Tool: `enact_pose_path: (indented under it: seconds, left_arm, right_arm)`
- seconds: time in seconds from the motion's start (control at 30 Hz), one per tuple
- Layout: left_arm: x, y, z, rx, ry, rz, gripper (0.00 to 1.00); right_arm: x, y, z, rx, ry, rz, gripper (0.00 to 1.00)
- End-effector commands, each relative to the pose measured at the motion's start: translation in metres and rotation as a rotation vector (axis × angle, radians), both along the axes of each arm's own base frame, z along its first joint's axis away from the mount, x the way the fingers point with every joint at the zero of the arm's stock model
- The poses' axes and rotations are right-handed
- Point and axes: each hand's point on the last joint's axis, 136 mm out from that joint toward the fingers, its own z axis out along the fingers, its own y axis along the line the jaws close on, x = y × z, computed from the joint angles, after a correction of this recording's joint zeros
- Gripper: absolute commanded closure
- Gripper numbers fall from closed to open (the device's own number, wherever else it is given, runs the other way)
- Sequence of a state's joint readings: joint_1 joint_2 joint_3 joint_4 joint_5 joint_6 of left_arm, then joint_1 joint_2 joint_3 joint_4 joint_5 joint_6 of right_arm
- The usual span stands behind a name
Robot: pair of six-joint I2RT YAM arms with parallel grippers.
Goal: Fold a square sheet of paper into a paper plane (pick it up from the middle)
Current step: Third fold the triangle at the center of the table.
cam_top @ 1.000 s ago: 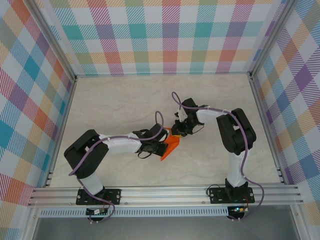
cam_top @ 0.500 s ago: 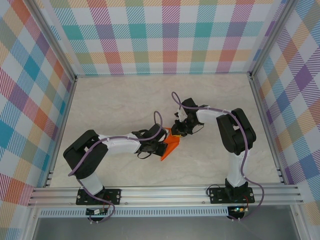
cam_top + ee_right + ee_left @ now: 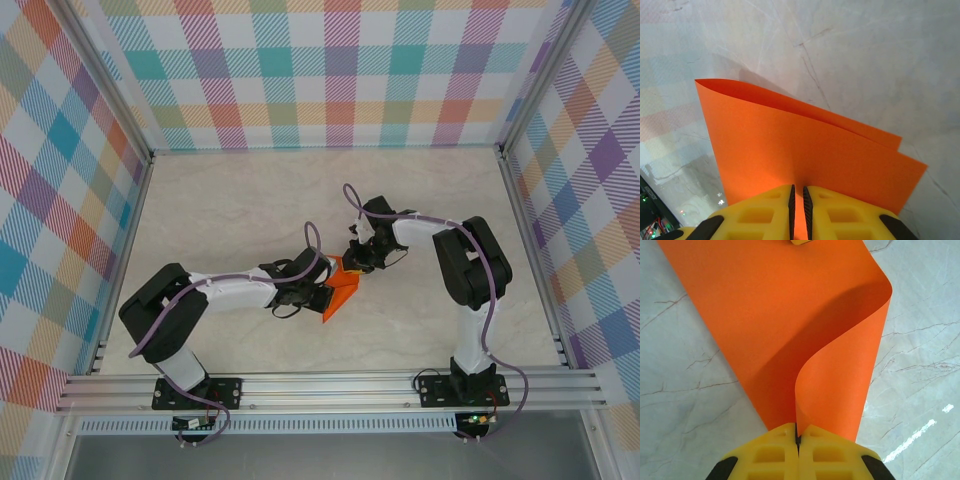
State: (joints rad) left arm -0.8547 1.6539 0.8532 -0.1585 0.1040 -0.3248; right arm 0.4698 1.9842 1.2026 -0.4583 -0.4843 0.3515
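The square sheet of paper (image 3: pixel 341 289) is bright orange and lies bent over on itself in the middle of the table. In the left wrist view one flap of the paper (image 3: pixel 790 315) curls up from the table, and its edge runs into my left gripper (image 3: pixel 797 426), which is shut on it. My left gripper (image 3: pixel 322 297) sits at the sheet's near left side. My right gripper (image 3: pixel 351 266) is at the far end; its jaws stand almost together with a thin slit, tips down on the folded paper (image 3: pixel 800 145). Two layers show at the sheet's right edge.
The marble-look table (image 3: pixel 240 200) is walled by checked panels, with a metal rail (image 3: pixel 330 385) along the near edge. The right arm's elbow (image 3: pixel 470 262) stands to the right of the paper, and the left arm's (image 3: pixel 160 315) lies low at the left.
The left arm's shoulder and elbow have shifted slightly left and down. The paper and both grippers stay almost where they were.
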Motion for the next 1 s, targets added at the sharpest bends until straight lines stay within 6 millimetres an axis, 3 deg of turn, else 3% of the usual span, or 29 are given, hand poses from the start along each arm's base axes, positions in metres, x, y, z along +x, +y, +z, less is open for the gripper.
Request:
enact_pose_path:
  seconds: [0.0,0.23,0.63,0.97]
  left_arm:
    - [0.001,0.007,-0.005,0.032,0.013,0.012,1.0]
    - [0.002,0.004,-0.012,0.04,0.019,0.002,1.0]
    - [0.009,-0.005,0.004,0.002,-0.023,-0.027,1.0]
    - [0.005,0.009,-0.018,0.083,0.007,-0.007,1.0]
  right_arm:
    - [-0.015,-0.009,-0.025,-0.09,0.061,0.004,0.84]
    - [-0.016,-0.009,-0.027,-0.093,0.067,0.006,0.83]
    - [-0.017,-0.009,-0.029,-0.097,0.072,0.007,0.83]
    - [-0.017,-0.008,-0.03,-0.099,0.072,0.007,0.82]
